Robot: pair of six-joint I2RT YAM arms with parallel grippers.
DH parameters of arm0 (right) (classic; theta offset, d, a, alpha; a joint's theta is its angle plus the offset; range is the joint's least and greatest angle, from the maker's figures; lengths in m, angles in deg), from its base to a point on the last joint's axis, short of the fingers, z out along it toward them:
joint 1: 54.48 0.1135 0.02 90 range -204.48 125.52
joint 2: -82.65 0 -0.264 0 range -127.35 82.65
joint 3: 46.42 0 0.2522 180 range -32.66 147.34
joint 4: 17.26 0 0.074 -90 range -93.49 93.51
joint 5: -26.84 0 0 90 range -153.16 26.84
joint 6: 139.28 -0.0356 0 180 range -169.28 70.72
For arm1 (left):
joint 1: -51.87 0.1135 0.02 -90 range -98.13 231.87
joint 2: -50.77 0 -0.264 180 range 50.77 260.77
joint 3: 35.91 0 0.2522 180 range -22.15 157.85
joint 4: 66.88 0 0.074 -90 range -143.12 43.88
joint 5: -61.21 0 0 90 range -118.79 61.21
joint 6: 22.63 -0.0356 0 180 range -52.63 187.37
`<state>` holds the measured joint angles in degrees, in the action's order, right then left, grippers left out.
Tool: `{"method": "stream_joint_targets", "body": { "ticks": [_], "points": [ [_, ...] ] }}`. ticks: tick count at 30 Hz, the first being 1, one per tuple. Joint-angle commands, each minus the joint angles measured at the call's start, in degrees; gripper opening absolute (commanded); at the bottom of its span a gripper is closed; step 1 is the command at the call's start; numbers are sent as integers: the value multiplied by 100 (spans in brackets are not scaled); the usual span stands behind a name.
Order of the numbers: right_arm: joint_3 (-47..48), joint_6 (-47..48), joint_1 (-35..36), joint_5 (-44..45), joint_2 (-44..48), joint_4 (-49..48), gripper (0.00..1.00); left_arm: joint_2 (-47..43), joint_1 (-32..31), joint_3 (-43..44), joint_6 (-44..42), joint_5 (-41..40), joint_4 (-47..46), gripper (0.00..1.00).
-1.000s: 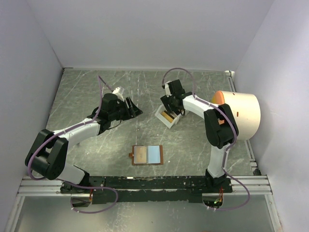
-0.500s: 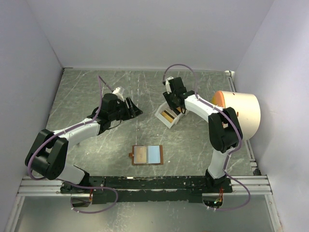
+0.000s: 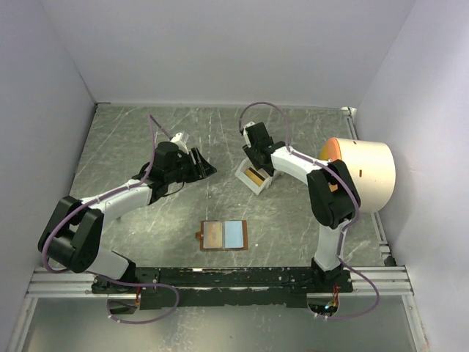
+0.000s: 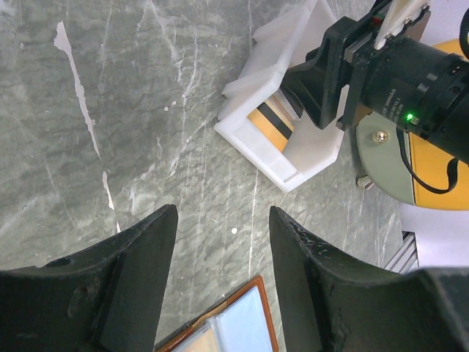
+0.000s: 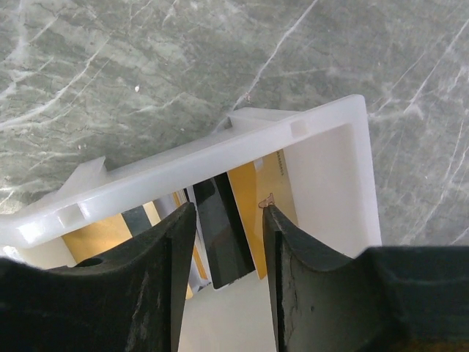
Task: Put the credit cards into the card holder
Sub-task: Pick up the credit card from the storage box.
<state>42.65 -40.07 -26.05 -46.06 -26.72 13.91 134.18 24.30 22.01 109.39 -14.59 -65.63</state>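
Note:
Several orange-yellow credit cards [image 5: 275, 187], one with a black stripe, lean inside a small white tray [image 5: 220, 150]. My right gripper [image 5: 229, 209] reaches down into that tray [image 3: 258, 188]. It is open, with its jaws narrowed to either side of the striped card and gaps still showing. The brown card holder [image 3: 225, 235] lies open and flat near the table's front centre, its clear pockets facing up. My left gripper [image 3: 205, 167] hovers open and empty left of the tray. In the left wrist view the card holder's corner [image 4: 242, 323] shows between the fingers, with the cards [image 4: 267, 121] and tray [image 4: 256, 143] beyond them.
A large white cylinder with an orange face [image 3: 363, 174] stands at the right edge, close behind the right arm. White walls close in the table on three sides. A metal rail [image 3: 220, 279] runs along the front edge.
The right wrist has swung a little left and turned over the tray, and its jaws have narrowed around the cards. The left arm and the card holder have not moved.

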Motion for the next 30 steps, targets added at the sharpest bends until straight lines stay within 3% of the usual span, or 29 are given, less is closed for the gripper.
{"method": "stream_joint_targets", "body": {
  "ticks": [1,8,30],
  "points": [
    [-6,97,140,256,-145,-122,41,33,50,-33,-45,101,-172,64],
    [-104,190,215,522,-252,-298,32,48,55,-32,-45,110,-189,64],
    [-34,337,251,1079,-513,-495,20,75,50,-23,-62,144,-208,64]
  ]
}}
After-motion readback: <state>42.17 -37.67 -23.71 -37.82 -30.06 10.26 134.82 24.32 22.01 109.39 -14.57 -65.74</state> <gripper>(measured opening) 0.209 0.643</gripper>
